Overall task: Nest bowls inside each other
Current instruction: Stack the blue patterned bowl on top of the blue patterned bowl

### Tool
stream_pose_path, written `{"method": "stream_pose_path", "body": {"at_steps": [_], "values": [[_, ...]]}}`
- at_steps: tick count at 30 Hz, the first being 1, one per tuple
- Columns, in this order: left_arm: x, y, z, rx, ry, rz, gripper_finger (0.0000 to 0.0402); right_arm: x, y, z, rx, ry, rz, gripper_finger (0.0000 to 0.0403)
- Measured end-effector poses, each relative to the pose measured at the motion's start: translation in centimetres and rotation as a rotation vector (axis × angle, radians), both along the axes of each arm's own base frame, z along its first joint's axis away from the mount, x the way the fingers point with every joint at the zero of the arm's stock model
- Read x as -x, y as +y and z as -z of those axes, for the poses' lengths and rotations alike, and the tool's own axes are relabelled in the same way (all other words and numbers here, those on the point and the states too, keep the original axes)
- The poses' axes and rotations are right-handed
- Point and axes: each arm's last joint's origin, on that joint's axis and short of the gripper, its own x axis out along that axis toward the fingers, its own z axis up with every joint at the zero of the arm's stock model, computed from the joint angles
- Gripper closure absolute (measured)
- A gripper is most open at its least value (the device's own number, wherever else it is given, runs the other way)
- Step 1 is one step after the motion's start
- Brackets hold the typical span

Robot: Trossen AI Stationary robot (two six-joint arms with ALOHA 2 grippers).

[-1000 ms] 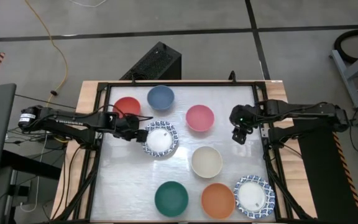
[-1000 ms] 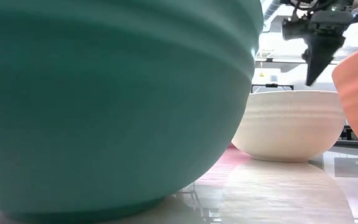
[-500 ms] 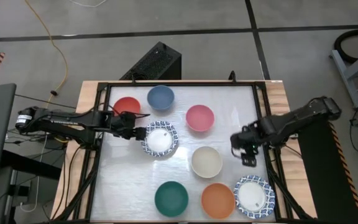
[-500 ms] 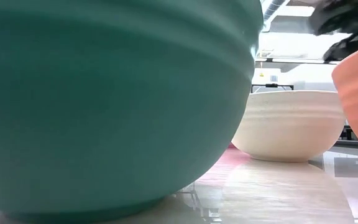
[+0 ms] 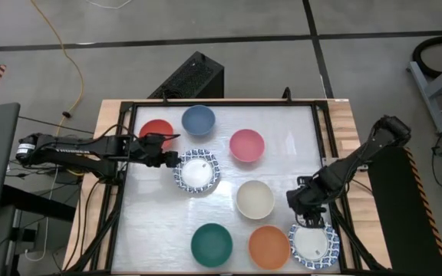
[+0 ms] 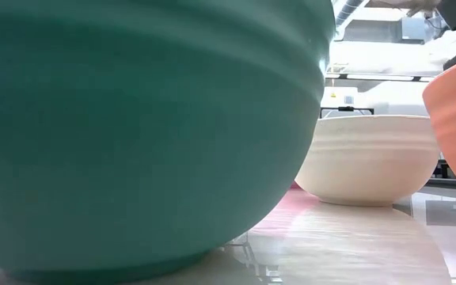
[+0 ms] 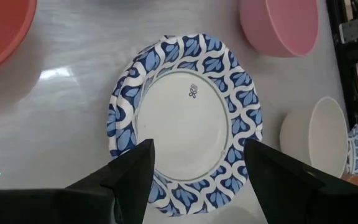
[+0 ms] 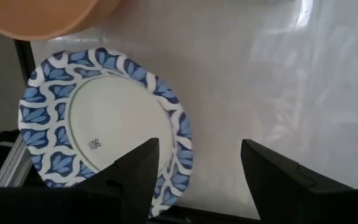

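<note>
Several bowls stand upright on their bases on the white table top: red, blue, pink, cream, green and orange. Two white plates have blue-patterned rims, one left of centre and one at the near right. My left gripper stands open at the left rim of the centre-left patterned plate, clear of it. My right gripper hangs open, pointing down, over the far rim of the near-right patterned plate.
A black frame rail borders the table top on the right, close to my right arm. The orange bowl stands just left of the near-right patterned plate. Bare table top lies at the near left. The green bowl fills most of the low view.
My right gripper has swung from the table's far right toward the near edge and sunk a little, turning as it went. It now stands over the near-right patterned plate. My left gripper has risen slightly beside the other patterned plate. No bowl has moved.
</note>
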Motion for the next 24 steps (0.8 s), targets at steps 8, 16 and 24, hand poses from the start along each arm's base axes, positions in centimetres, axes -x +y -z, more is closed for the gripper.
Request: {"method": "stream_pose_path", "body": {"at_steps": [8,16,24], "values": [[0.0,0.0,0.0,0.001,0.001,0.004,0.0166,-1.3,1.4,2.9,-0.014,0.079,-0.093,0.0154],[0.0,0.0,0.0,-0.017,0.007,0.028,0.0166,-1.5,1.8,6.2,-0.080,0.123,-0.129,0.0154],[0.0,0.0,0.0,-0.017,0.009,0.028,0.0166,-0.9,1.5,8.0,-0.096,0.153,-0.129,0.0161]]}}
